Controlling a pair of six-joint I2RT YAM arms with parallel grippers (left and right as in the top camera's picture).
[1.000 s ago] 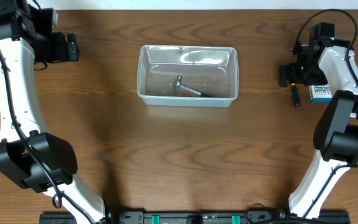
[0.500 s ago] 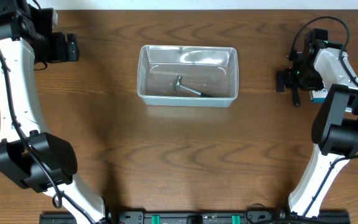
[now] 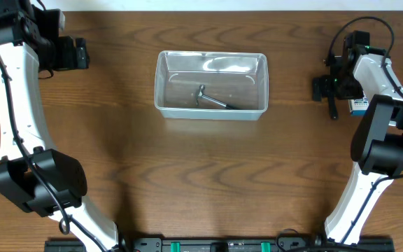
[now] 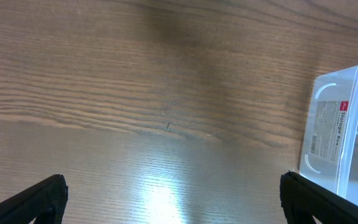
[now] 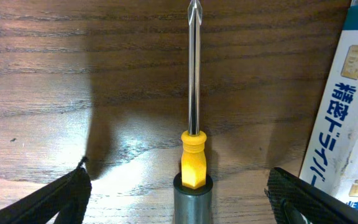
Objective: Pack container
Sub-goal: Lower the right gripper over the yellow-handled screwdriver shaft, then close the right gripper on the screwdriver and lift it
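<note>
Yellow-collared screwdriver (image 5: 193,124), handle cut off.

**Overhead:** looks straight down from far off and takes in most of the table (image 3: 201,175).
**Left wrist:** sits well above the wood, facing the container (image 4: 347,137) at frame right. The overhead view shows the same container at upper centre.
**Right wrist:** sits very close on a screwdriver (image 5: 193,155) and a box (image 5: 347,124). Both also appear at the overhead view's right edge.
</note>
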